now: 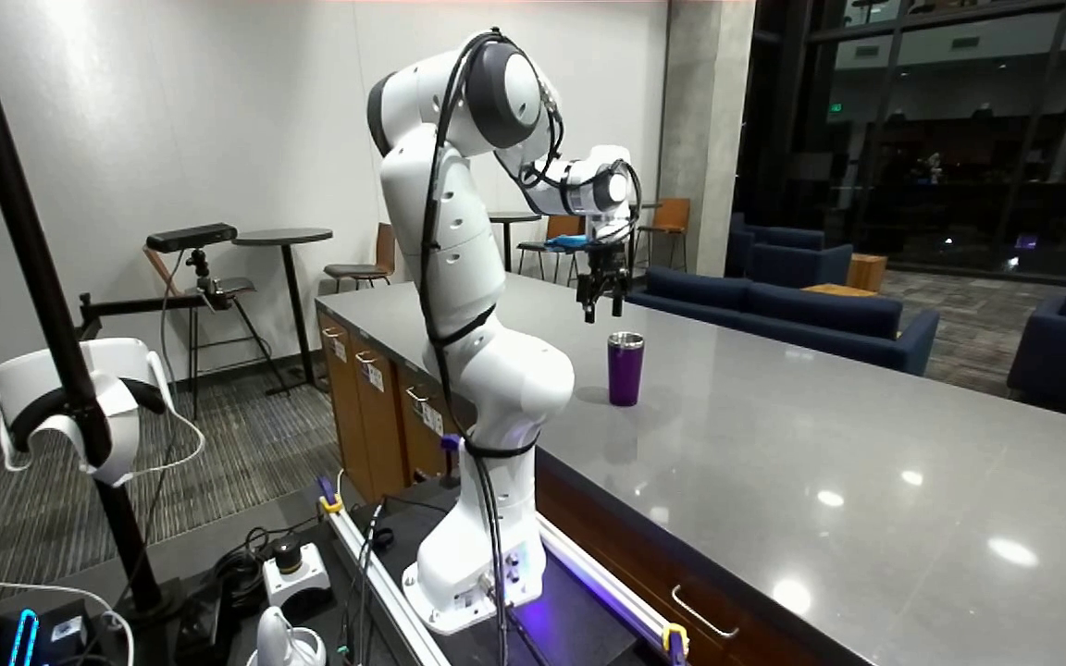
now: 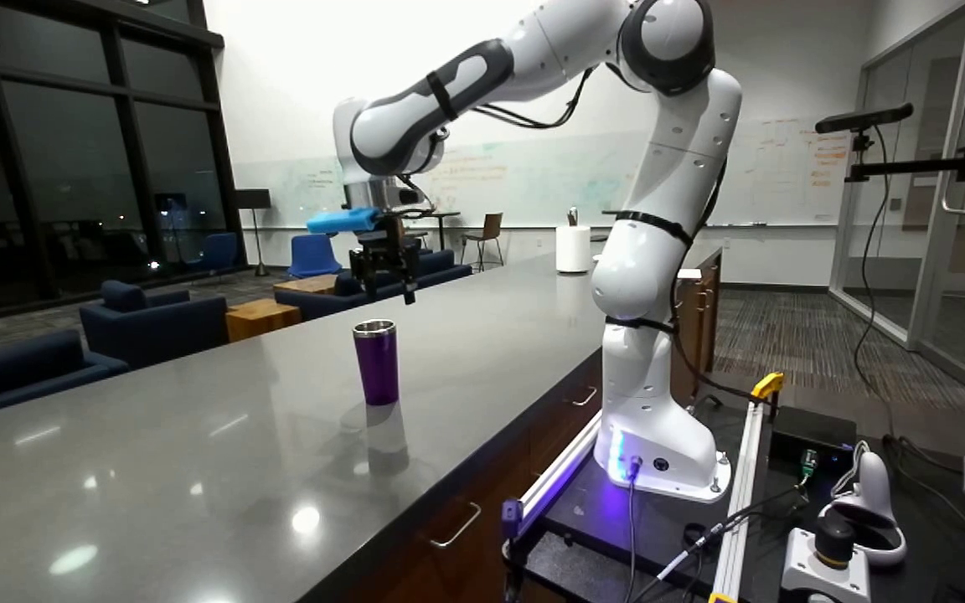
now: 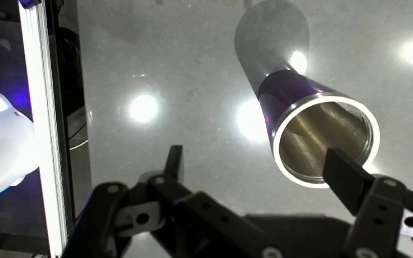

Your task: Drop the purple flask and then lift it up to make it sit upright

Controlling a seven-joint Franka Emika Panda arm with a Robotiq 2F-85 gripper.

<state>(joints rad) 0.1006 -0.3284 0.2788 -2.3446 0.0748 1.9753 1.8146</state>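
Purple flask (image 1: 625,379): upright on the tabletop (image 2: 223,469), silvery rim and open mouth facing up; the wrist view looks down into its metallic inside.
Tabletop: grey and glossy, directly beneath the flask, mirroring its body.
Gripper (image 2: 390,291): above the flask and a little off its axis, pointing down; the fingers (image 3: 346,179) are spread, a wide gap between them, and hold nothing. In both exterior views it is apart from the flask; in the wrist view a fingertip overlaps the rim along the line of sight.
Blue piece (image 2: 343,220): beside the gripper, higher than the flask; what it is I cannot tell.
Arm (image 1: 464,231): white with dark joints, bending over toward the flask from a base (image 2: 658,456) well apart from it.
Rail (image 3: 45,125): silvery, lower than the flask, between it and the base.
Drawer handle (image 2: 456,528): metallic, below the tabletop's edge and lower than the flask.
Sofa (image 1: 774,319): dark blue, beyond the flask on the side away from the base.
White cylinder (image 2: 573,249): farther along the tabletop, well apart from the flask; slim things (image 2: 572,215) stick out of its top, too small to tell.
Whiteboard (image 2: 508,188): far behind the flask in an exterior view, with orange and green marks.
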